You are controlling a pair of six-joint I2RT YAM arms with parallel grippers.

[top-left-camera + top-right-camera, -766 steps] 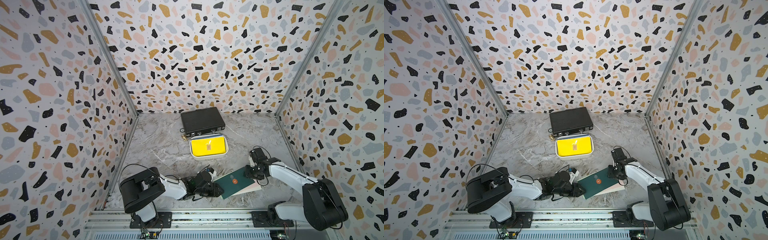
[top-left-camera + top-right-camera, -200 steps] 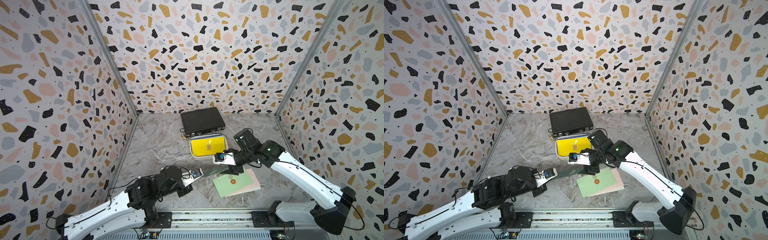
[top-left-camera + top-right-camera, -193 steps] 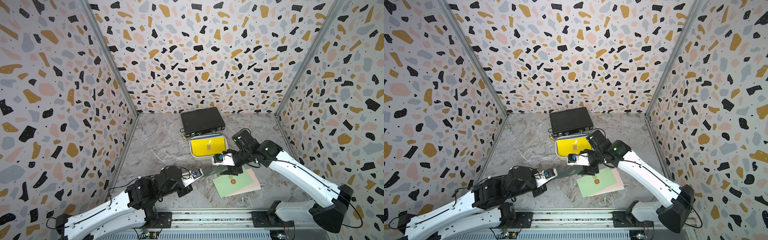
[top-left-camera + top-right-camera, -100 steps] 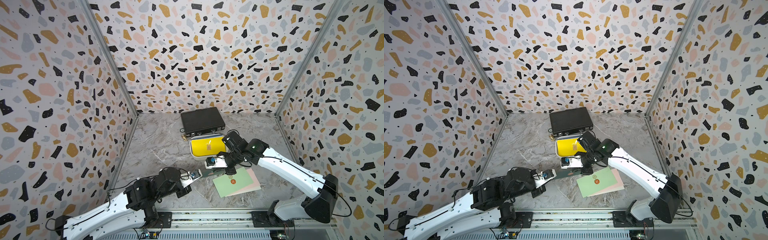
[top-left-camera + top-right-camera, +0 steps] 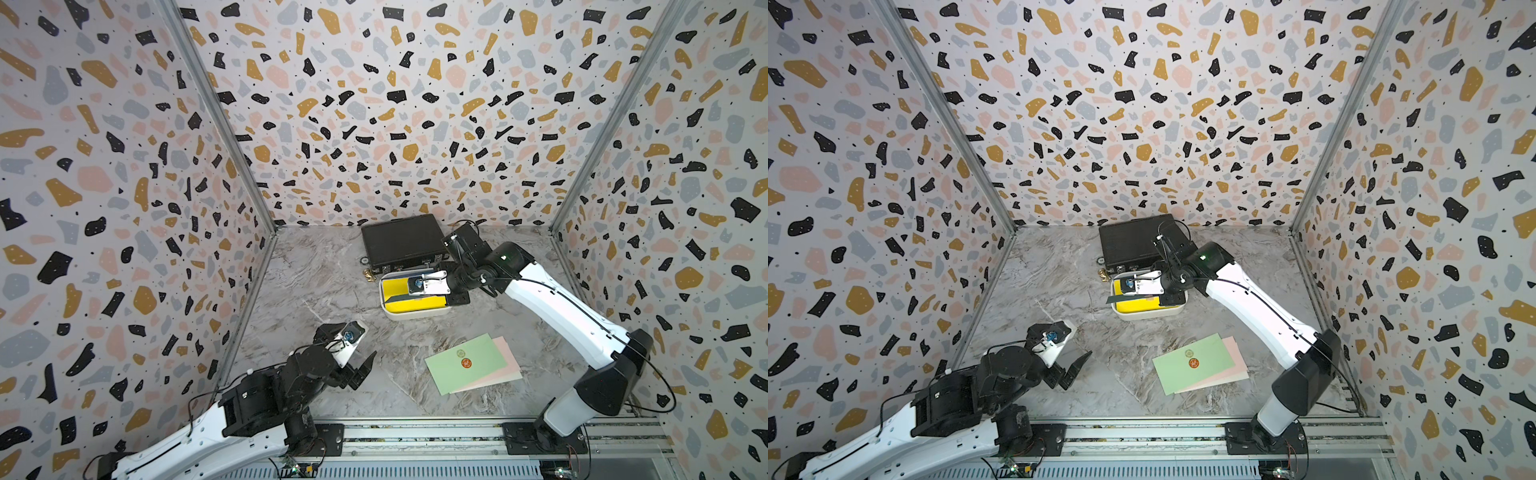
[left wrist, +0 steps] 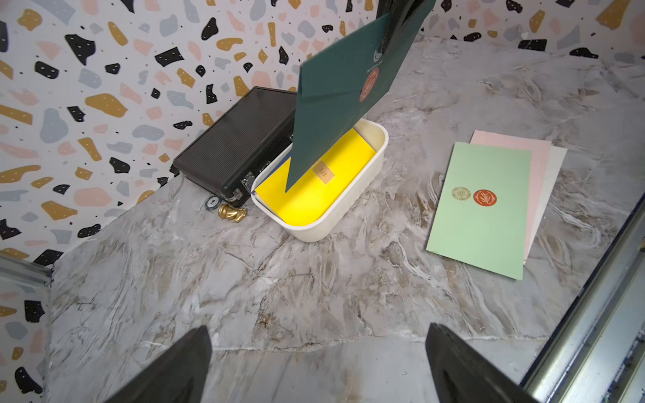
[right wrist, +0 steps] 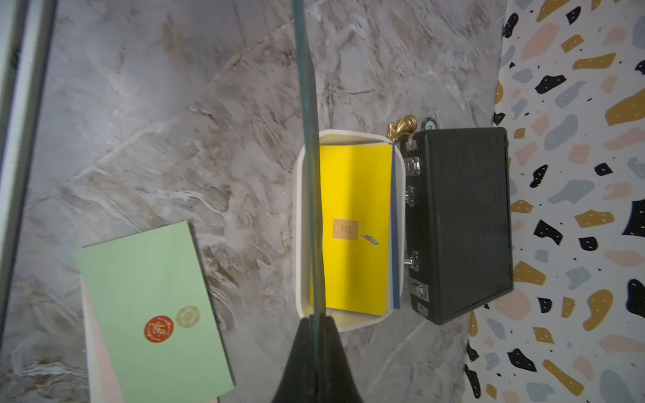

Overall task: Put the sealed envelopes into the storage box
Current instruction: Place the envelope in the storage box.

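My R fingers (image 7: 304, 343) clamped on dark green envelope (image 6: 335, 104), held tilted over storage box (image 6: 328, 228); yellow envelope (image 6: 314, 200) lies inside. My L fingers (image 5: 360, 371) spread wide, empty. Light green envelope (image 6: 485, 223) atop pink envelope (image 6: 539, 164) on desk (image 6: 279, 286).

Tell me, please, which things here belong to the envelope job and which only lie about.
Belong: dark green envelope, yellow envelope, light green envelope, pink envelope, cream envelope, storage box.
Lying about: black briefcase, gold figurine, round chip.
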